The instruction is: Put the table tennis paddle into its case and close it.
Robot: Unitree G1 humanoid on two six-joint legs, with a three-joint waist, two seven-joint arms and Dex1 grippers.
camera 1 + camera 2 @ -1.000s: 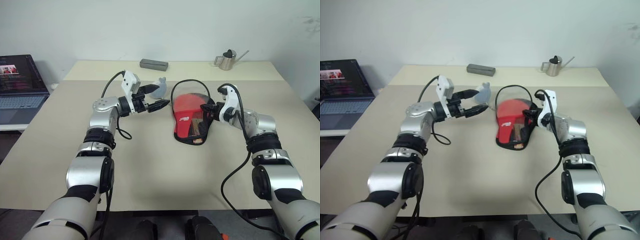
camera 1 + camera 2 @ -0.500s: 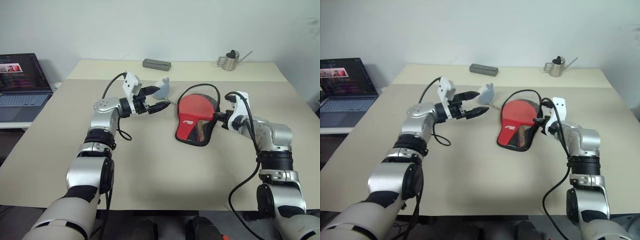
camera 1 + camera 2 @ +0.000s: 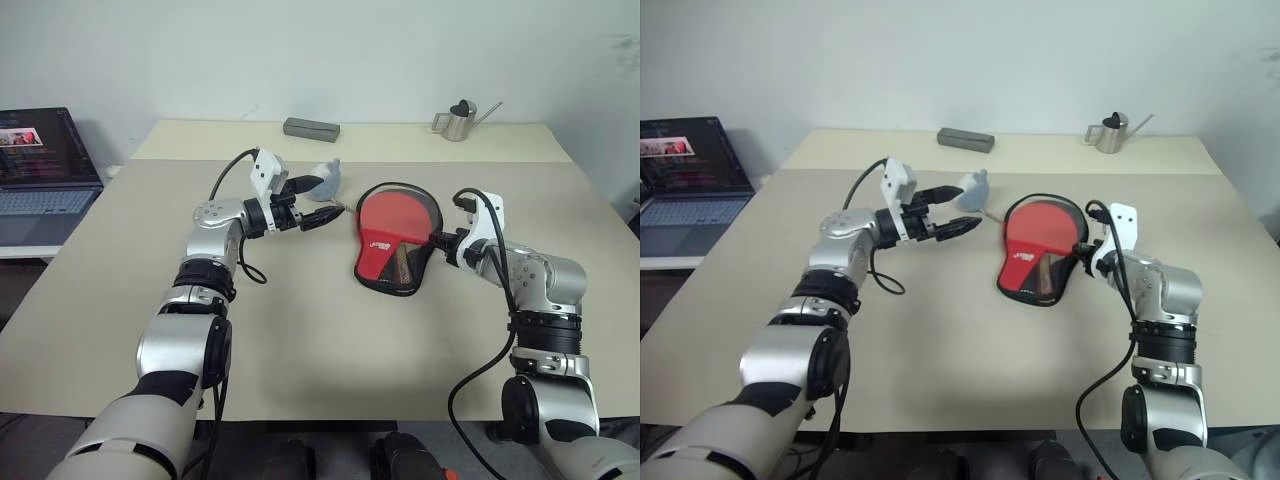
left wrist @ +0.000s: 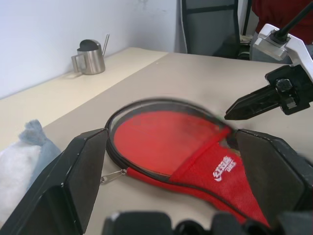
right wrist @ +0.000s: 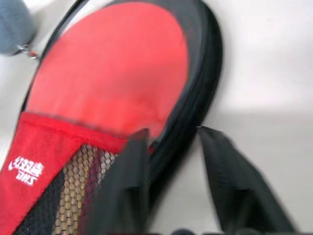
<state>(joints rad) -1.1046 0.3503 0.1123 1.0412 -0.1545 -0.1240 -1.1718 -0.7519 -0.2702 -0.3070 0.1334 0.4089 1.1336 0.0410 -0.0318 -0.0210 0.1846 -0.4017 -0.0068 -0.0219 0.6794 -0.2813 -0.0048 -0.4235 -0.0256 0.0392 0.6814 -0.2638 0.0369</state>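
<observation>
The case (image 3: 376, 250) lies flat in the middle of the table, red logo and black mesh side up. The table tennis paddle is inside it: its red face (image 3: 396, 212) shows within the black zip rim, and its wooden handle (image 5: 73, 196) shows through the mesh. My right gripper (image 3: 437, 240) sits low at the case's right edge. It is open, with the black rim running under the gap between its fingers (image 5: 222, 166). My left gripper (image 3: 328, 197) hovers open to the left of the case, pointing at it and holding nothing.
A grey-blue cloth lump (image 3: 327, 178) lies just behind the left gripper. At the back of the table (image 3: 300, 340) are a grey box (image 3: 309, 128) and a small metal watering can (image 3: 458, 120). An open laptop (image 3: 40, 165) stands off to the left.
My right gripper drew back from over the case to its right edge, sank lower and parted its fingers. The case's raised black rim has dropped flatter. The left arm stayed still.
</observation>
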